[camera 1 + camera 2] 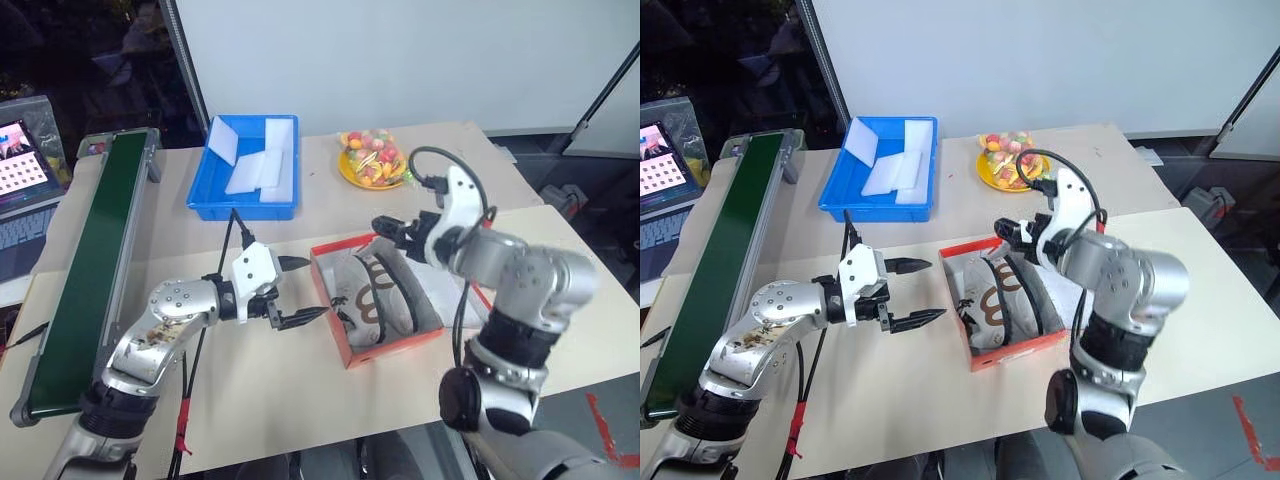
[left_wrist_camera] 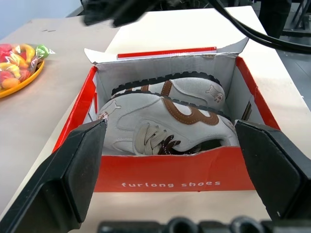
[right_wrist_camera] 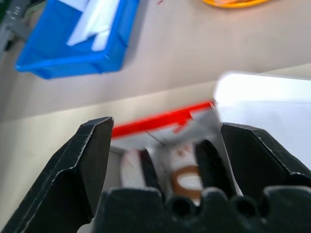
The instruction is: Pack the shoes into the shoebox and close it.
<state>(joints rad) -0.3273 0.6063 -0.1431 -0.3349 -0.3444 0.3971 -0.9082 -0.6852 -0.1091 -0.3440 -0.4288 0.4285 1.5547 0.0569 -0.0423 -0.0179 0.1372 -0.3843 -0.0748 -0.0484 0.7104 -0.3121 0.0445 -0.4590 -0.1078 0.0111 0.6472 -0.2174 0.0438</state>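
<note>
Shoebox: the red shoebox (image 1: 392, 345) sits right of centre in the head view, lid flap folded back, its red front wall facing the left gripper.
Shoes: both shoes (image 2: 165, 121) lie inside the box on their sides, soles toward the back wall, filling most of the white interior; the laces of the nearer one reach the front wall's edge.
Left gripper: the left gripper (image 1: 298, 291) hangs just left of the box, fingers spread wide with nothing between them; in its wrist view the two fingers frame the box's front wall from either side.
Right gripper: the right gripper (image 1: 388, 231) is above the box's far edge, fingers parted and empty.
Open room: bare table lies in front of the box toward the lower edge, and between the box and the blue tray (image 1: 240, 205) at upper centre.
Edges: a green conveyor belt (image 1: 90, 270) runs along the left side; a yellow plate of sweets (image 1: 372, 160) sits beyond the box, well apart.
</note>
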